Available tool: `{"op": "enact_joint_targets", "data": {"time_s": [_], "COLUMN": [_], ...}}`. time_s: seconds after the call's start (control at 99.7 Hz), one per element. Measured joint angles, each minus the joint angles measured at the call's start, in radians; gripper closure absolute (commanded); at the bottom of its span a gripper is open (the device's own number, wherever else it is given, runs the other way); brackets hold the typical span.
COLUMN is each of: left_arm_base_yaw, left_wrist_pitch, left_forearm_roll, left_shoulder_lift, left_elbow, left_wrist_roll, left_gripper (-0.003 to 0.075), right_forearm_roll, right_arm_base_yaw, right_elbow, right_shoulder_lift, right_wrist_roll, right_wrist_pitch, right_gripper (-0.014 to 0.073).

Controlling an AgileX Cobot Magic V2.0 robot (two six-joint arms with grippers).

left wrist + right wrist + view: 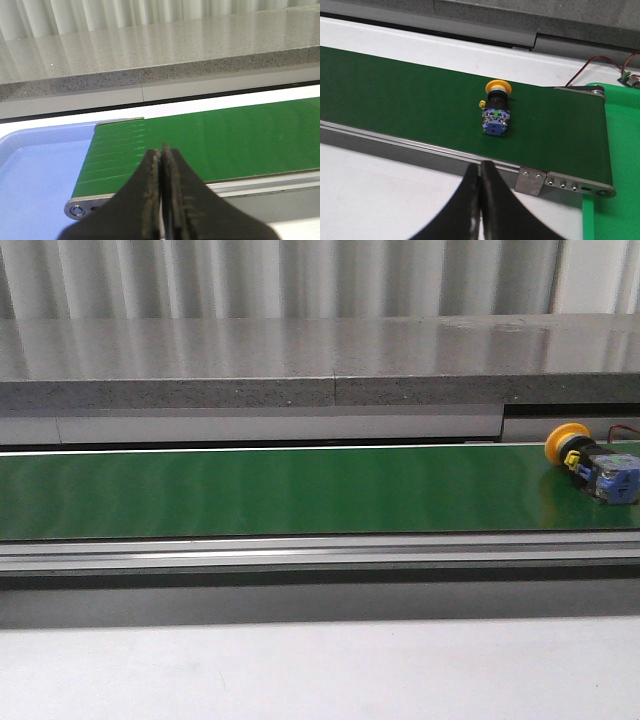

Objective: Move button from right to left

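The button (592, 462) lies on its side on the green conveyor belt (280, 490) at the far right, orange-yellow cap toward the back, blue-grey body toward the front. It also shows in the right wrist view (496, 110), beyond my right gripper (480, 167), which is shut and empty in front of the belt's near rail. My left gripper (161, 152) is shut and empty over the near edge of the belt's left end (200, 145). Neither gripper shows in the front view.
A blue tray (35, 170) lies beyond the belt's left end. A green tray (620, 165) lies past the belt's right end, with red and black wires (592, 65) behind it. A grey stone ledge (300, 360) runs behind the belt. White tabletop (300, 670) lies in front.
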Motion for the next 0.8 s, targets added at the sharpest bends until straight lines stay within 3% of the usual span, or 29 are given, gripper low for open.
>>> {"op": "enact_joint_targets", "data": {"time_s": [0.241, 0.572, 0.802], "left_arm_base_yaw": [0.000, 0.000, 0.000], "left_wrist_pitch": [0.000, -0.109, -0.010], "left_forearm_roll": [0.000, 0.020, 0.021], "left_shoulder_lift": [0.000, 0.000, 0.031], "left_elbow": [0.000, 0.000, -0.089], "left_wrist_roll": [0.000, 0.000, 0.000], "left_gripper": [0.0740, 0.0740, 0.0740], "right_forearm_roll": [0.000, 0.000, 0.000], "right_arm_base_yaw": [0.000, 0.000, 0.000], "right_elbow": [0.078, 0.085, 0.085], "right_shoulder_lift": [-0.147, -0.163, -0.163], "right_wrist_roll": [0.000, 0.000, 0.000], "right_wrist_pitch": [-0.005, -0.005, -0.005], "right_gripper": [0.0662, 0.0662, 0.0662]}}
